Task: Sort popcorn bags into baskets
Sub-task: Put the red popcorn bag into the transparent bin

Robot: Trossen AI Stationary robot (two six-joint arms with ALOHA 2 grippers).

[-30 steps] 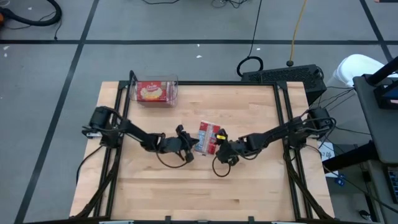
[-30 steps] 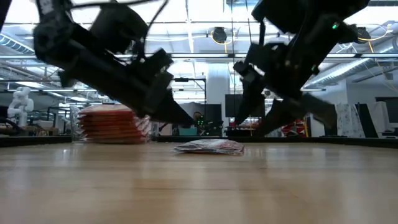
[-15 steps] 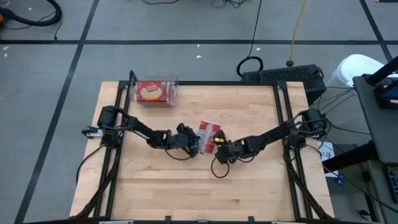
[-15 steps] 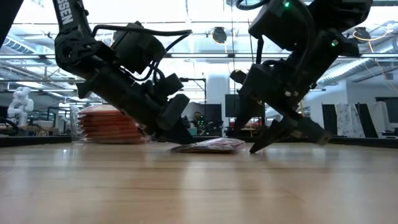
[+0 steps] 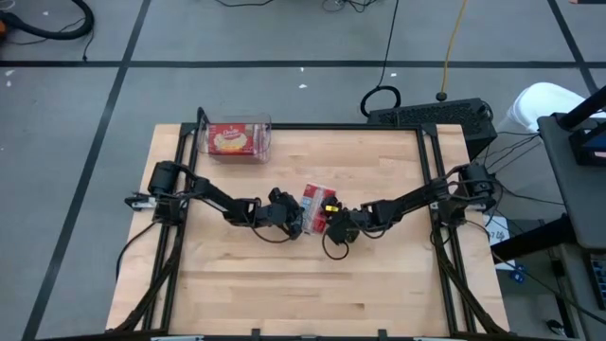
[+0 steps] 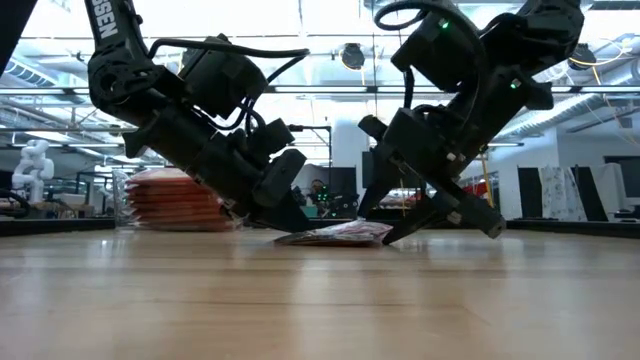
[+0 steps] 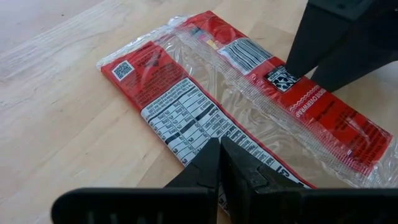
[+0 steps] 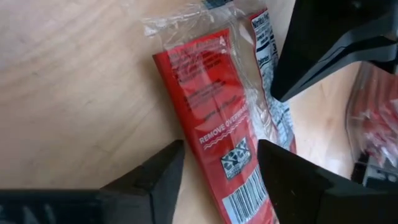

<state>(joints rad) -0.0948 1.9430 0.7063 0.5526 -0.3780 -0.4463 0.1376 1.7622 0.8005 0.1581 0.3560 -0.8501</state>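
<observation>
bin (image 5: 239,139): stacked popcorn bags (image 5: 228,140) | left pincer (image 5: 299,224): closed | right pincer (image 5: 329,219): spread, straddling loose bag (image 5: 317,204)

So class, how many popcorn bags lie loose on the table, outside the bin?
1: a popcorn bag mid-table between both grippers. The clear bin holds a stack, count hidden.

Glossy crinkled plastic popcorn bag (image 7: 249,106); matt wood table (image 5: 379,275).

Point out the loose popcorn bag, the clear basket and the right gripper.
loose popcorn bag (image 5: 318,207), high view, middle of the packet lying between the two grippers.
clear basket (image 5: 265,140), high view, its right wall at the table's far left corner.
right gripper (image 8: 217,163), right wrist view, midway between its open fingertips, over the packet.
</observation>
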